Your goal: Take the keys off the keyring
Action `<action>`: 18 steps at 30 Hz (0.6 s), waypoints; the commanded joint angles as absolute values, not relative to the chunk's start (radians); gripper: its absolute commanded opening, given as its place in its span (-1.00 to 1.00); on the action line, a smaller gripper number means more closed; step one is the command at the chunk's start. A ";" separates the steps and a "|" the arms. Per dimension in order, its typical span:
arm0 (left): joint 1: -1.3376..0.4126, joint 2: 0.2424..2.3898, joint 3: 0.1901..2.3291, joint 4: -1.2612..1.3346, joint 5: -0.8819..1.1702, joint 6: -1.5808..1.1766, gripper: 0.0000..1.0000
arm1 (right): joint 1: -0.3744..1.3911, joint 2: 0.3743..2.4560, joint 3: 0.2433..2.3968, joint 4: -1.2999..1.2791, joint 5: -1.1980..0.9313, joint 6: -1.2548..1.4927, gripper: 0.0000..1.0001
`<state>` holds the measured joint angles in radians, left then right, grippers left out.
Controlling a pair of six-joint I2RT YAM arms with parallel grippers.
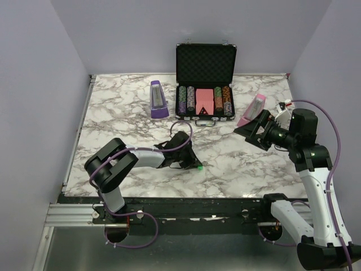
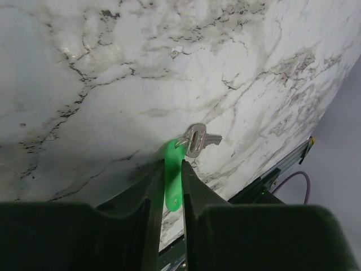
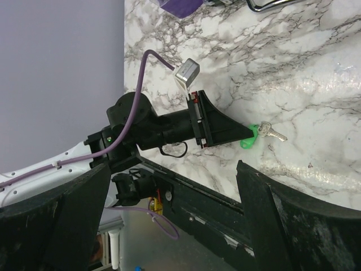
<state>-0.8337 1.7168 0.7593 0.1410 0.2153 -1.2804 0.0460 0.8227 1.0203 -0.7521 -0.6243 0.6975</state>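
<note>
Left arm (image 1: 141, 158) stretches low and forward, left gripper (image 2: 173, 165) pinching the green keyring (image 2: 172, 189) between narrowed fingers. Right arm (image 1: 307, 152) is raised, right gripper (image 1: 248, 129) spread wide, pointing left.

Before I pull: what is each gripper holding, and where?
Left gripper pinches the green tag by its near end; keys lie free. Right gripper holds nothing.

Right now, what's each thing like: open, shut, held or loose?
left gripper, closed on the keyring by its green tag
right gripper, open, empty, raised off the table
keyring, pinched, keys attached
keys, on the ring, lying on the table
chip case, open, lid upright
</note>
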 commanded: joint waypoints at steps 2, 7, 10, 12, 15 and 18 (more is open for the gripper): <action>-0.841 1.762 0.775 0.117 0.215 -1.258 -0.66 | 0.051 0.827 1.023 -0.770 -0.663 0.675 1.00; -0.842 1.773 0.792 0.109 0.230 -1.227 -1.00 | 0.051 0.830 1.023 -0.767 -0.667 0.672 1.00; -0.844 1.753 0.808 0.077 0.227 -1.209 -1.00 | 0.051 0.834 1.029 -0.764 -0.670 0.670 1.00; -0.845 1.744 0.834 0.025 0.235 -1.194 -1.00 | 0.051 0.833 1.031 -0.758 -0.675 0.669 1.00; -0.853 1.717 0.871 -0.073 0.229 -1.161 -1.00 | 0.051 0.825 1.034 -0.738 -0.693 0.678 1.00; -0.861 1.662 0.887 -0.124 0.221 -1.149 -1.00 | 0.051 0.824 1.037 -0.718 -0.710 0.690 1.00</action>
<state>-0.8448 1.7382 0.8562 0.0109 0.2291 -1.1984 0.0460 0.8318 1.0203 -0.7486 -0.6521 0.6872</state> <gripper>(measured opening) 0.011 0.998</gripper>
